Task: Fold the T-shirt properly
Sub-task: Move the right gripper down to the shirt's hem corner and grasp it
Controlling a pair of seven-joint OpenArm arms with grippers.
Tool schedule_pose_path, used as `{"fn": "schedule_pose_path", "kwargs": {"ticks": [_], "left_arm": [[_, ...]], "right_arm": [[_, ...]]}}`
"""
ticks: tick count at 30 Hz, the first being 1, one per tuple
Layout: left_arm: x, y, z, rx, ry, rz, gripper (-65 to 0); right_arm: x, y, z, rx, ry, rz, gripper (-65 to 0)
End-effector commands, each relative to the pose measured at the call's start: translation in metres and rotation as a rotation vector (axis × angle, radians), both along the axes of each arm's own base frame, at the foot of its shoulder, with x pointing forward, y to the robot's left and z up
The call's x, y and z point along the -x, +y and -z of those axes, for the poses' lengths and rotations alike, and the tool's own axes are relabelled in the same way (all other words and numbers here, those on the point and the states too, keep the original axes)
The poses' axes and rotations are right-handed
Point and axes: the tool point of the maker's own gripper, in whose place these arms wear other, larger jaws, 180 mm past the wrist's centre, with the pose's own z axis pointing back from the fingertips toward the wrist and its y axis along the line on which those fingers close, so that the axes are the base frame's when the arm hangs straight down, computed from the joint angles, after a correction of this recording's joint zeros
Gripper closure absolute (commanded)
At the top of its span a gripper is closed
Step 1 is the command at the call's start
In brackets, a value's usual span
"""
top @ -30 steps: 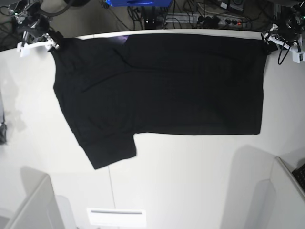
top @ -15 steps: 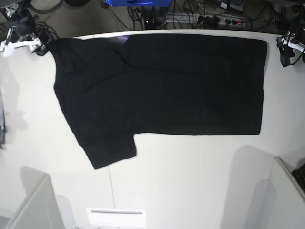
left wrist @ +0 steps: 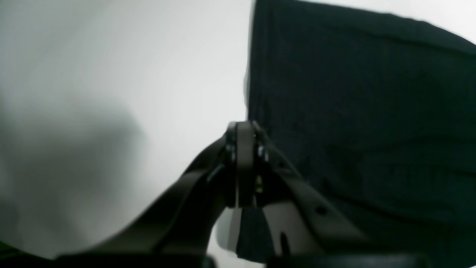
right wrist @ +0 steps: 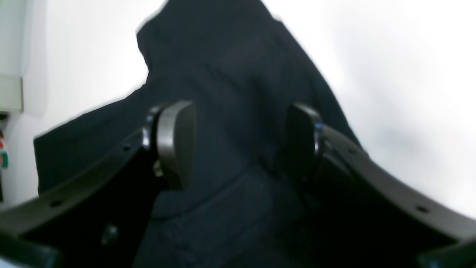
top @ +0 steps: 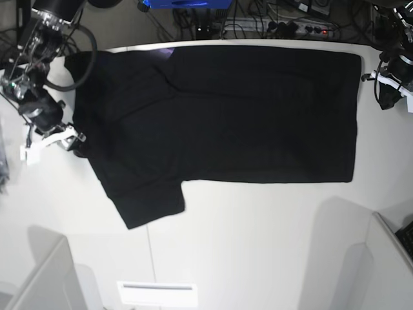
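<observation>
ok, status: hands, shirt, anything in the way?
Left hand shut, empty, right of the shirt in the base view. Right hand open over the shirt's edge. Shirt spread, partly folded. No obstruction seen.

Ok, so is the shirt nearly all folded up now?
Not quite, I think. The shirt lies flat, with layers over each other near its top edge, so some folding looks done. Nothing is in hand: the right gripper is open over it, and the left gripper is shut beside it. A sleeve still sticks out, and it's still wide.

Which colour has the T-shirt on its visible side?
Plain black; the T-shirt shows best in the base view.
</observation>
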Motion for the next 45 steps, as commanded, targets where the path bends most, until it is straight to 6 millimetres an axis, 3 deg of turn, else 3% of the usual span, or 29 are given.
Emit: {"fn": "schedule_pose_path", "kwargs": {"ticks": [1, 14, 17, 22, 28, 34, 40, 45], "left_arm": [[-0.006, 0.002, -0.012, -0.018, -0.039, 0.010, 0.0], [-0.005, 0.005, -0.013, -0.023, -0.040, 0.001, 0.0], [-0.005, 0.006, -0.013, -0.023, -0.040, 0.000, 0.0], [-0.005, 0.006, -0.013, -0.023, -0.040, -0.002, 0.0], [-0.004, 0.006, -0.013, -0.023, -0.039, -0.002, 0.0], [-0.005, 0.006, -0.013, -0.022, -0.039, -0.003, 0.0], [-0.006, 0.006, -0.014, -0.023, -0.042, -0.002, 0.0], [-0.014, 0.006, -0.017, -0.019, -0.067, -0.001, 0.0]], "right_arm": [[-0.019, -0.001, -0.014, -0.001, -0.054, -0.009, -36.5], [-0.126, 0.005, 0.017, -0.024, 0.018, -0.062, -38.6], [-0.144, 0.007, 0.029, 0.023, 0.048, -0.083, -43.1], [-0.168, 0.004, 0.048, 0.087, 0.071, -0.065, -44.0], [-0.179, -0.001, 0.070, 0.212, 0.125, -0.093, -44.1], [-0.174, 0.030, 0.080, 0.248, 0.122, -0.246, -43.2], [-0.166, 0.034, 0.088, 0.243, 0.138, -0.256, -42.6], [-0.164, 0.034, 0.090, 0.242, 0.141, -0.258, -30.5]]}}
